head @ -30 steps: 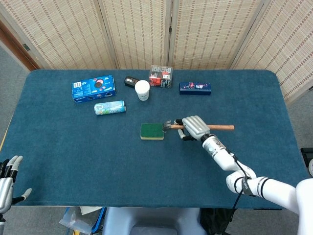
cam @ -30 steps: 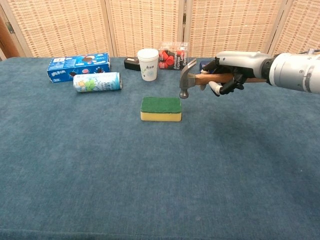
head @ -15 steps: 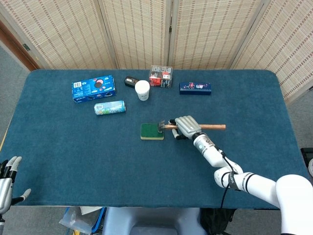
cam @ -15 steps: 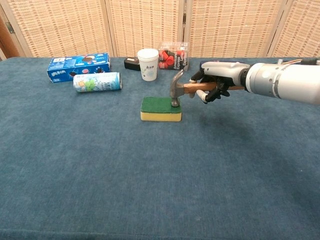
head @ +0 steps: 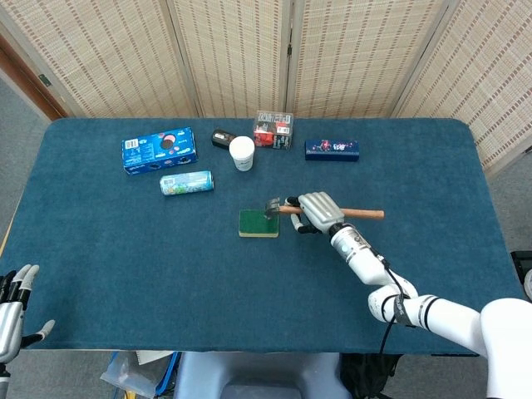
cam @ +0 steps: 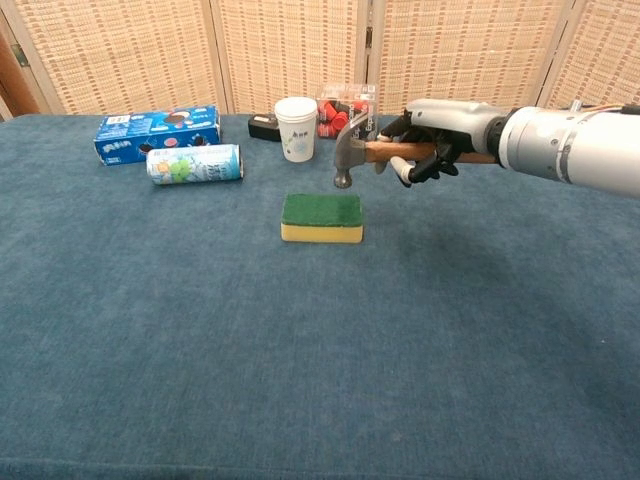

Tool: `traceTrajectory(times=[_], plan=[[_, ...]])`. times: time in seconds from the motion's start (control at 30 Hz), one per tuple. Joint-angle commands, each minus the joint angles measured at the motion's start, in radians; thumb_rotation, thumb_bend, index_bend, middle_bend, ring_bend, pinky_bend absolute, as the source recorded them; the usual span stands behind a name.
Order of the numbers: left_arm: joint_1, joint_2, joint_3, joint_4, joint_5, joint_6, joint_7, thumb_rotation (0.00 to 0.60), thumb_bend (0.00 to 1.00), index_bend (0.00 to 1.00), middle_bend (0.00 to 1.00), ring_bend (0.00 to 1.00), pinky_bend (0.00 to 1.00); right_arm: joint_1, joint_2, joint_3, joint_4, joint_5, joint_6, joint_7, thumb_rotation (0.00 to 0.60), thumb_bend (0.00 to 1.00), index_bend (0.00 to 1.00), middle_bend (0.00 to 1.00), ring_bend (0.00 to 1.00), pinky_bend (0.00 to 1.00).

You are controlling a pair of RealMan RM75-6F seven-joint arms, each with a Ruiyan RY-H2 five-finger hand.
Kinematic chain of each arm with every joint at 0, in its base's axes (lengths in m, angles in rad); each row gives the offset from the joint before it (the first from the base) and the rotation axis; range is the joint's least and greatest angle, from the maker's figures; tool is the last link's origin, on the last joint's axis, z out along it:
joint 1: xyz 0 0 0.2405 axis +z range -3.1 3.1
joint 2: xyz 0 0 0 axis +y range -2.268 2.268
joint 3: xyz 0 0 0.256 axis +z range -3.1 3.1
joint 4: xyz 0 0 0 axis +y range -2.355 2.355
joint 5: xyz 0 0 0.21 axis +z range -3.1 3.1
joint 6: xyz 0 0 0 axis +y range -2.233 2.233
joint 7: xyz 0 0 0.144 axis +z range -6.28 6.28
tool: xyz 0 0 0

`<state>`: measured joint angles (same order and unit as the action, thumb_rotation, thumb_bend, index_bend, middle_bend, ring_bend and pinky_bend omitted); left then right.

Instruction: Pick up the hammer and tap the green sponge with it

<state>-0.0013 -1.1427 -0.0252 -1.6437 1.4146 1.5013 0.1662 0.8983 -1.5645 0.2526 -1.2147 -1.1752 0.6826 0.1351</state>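
The green-topped yellow sponge (head: 258,222) (cam: 321,217) lies flat near the table's middle. My right hand (head: 317,212) (cam: 428,140) grips the wooden handle of the hammer (head: 332,213) (cam: 352,157), which is held level. Its steel head hangs a short way above the sponge's right part, clear of it. My left hand (head: 12,312) rests open at the table's near left corner, holding nothing; the chest view does not show it.
Along the back stand a blue cookie box (head: 160,150), a lying can (head: 186,183), a white paper cup (head: 242,153), a small black object (head: 221,138), a clear box of red items (head: 273,130) and a dark blue box (head: 332,150).
The hammer head came down onto the sponge half a second ago and has since risen off it. The left hand has barely moved.
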Motion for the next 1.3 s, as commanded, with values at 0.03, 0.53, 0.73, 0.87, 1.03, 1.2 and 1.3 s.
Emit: traceTrajectory(times=[0.03, 0.53, 0.73, 0.87, 1.03, 1.2, 1.3], plan=[[-0.001, 0.000, 0.000, -0.003, 0.001, 0.000, 0.003, 0.600, 0.18, 0.00, 0.00, 0.00, 0.00, 0.000, -0.005, 0.001, 0.007, -0.009, 0.004, 0.012, 0.600, 0.74, 0.64, 0.80, 0.72, 0.77], [0.007, -0.002, 0.004, 0.009, -0.015, -0.007, -0.006, 0.600, 0.18, 0.00, 0.00, 0.00, 0.00, 0.046, -0.094, -0.028, 0.134, 0.034, -0.080, -0.047, 0.600, 0.74, 0.64, 0.80, 0.72, 0.77], [0.005, -0.004, 0.004, 0.008, -0.013, -0.009, -0.004, 0.600, 0.18, 0.00, 0.00, 0.00, 0.00, 0.029, -0.081, -0.016, 0.106, 0.020, -0.038, -0.027, 0.600, 0.74, 0.64, 0.80, 0.72, 0.77], [0.003, -0.003, 0.003, 0.005, -0.011, -0.010, -0.001, 0.600, 0.17, 0.00, 0.00, 0.00, 0.00, 0.010, -0.044, -0.009, 0.071, -0.008, 0.001, 0.001, 0.600, 0.74, 0.64, 0.80, 0.72, 0.77], [0.000, -0.002, 0.004, -0.002, -0.004, -0.011, 0.006, 0.600, 0.18, 0.00, 0.00, 0.00, 0.00, -0.011, -0.012, -0.015, 0.065, -0.006, 0.012, 0.005, 0.600, 0.74, 0.64, 0.80, 0.72, 0.77], [-0.001, -0.002, 0.004, -0.008, 0.000, -0.009, 0.010, 0.600, 0.18, 0.00, 0.00, 0.00, 0.00, -0.033, -0.007, -0.027, 0.104, 0.020, 0.002, 0.005, 0.600, 0.74, 0.64, 0.79, 0.72, 0.77], [-0.002, -0.001, 0.004, -0.012, 0.002, -0.008, 0.011, 0.600, 0.18, 0.00, 0.00, 0.00, 0.00, -0.040, -0.018, -0.030, 0.140, 0.036, -0.015, 0.017, 0.600, 0.71, 0.64, 0.76, 0.70, 0.77]])
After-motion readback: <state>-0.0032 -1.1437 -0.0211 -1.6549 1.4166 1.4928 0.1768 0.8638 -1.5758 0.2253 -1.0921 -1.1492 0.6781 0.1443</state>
